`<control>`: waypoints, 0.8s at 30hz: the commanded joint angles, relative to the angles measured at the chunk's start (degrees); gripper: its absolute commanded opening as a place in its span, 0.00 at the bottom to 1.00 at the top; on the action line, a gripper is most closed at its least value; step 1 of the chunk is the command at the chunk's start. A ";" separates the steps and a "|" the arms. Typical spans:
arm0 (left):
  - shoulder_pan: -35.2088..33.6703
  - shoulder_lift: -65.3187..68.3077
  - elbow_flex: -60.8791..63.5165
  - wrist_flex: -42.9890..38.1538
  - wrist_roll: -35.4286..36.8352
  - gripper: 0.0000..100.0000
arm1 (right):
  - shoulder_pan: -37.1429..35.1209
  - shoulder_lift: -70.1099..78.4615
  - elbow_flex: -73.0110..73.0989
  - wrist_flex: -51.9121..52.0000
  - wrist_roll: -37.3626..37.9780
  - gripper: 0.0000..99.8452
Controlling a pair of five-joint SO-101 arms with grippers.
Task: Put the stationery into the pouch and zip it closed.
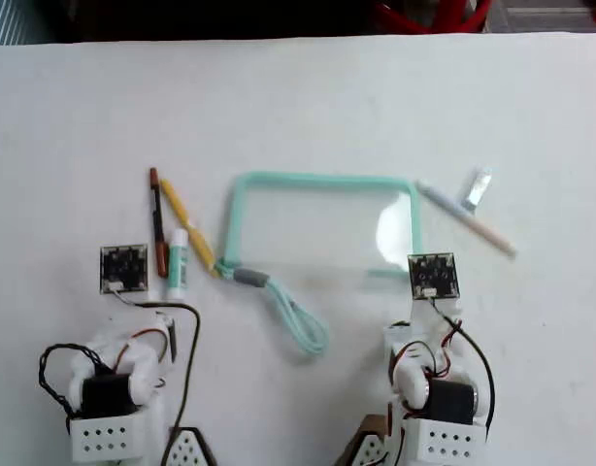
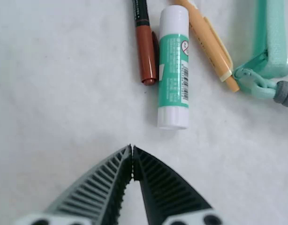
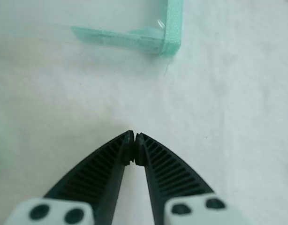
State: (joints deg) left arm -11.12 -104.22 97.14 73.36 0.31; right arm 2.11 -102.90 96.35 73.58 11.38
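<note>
A clear pouch with a mint-green border lies flat in the middle of the table, its mint strap trailing toward the front. Left of it lie a brown pen, an orange pen and a white-and-green glue stick. In the left wrist view the glue stick, brown pen and orange pen lie just beyond my left gripper, which is shut and holds nothing. My right gripper is shut and holds nothing, near the pouch's corner. A pale pen lies right of the pouch.
A small silvery clip-like piece lies beside the pale pen at the right. Both arm bases sit at the table's front edge. The white table stretches bare behind the pouch.
</note>
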 commanded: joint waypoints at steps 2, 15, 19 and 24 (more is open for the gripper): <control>-0.48 -0.40 -0.18 0.35 0.53 0.02 | 0.22 -0.40 0.53 -0.75 -0.44 0.02; -0.31 -0.40 -0.18 0.35 0.53 0.02 | 0.13 -0.40 0.53 -0.75 -0.44 0.02; -0.31 -0.40 -0.18 0.35 0.62 0.02 | -0.13 -0.40 0.53 -0.75 -0.53 0.02; -0.31 -0.40 -0.18 0.35 0.62 0.02 | -0.04 -0.40 0.53 -0.75 -0.53 0.02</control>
State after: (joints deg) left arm -11.12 -104.22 97.14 73.36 0.31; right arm 2.11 -102.90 96.35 73.58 11.38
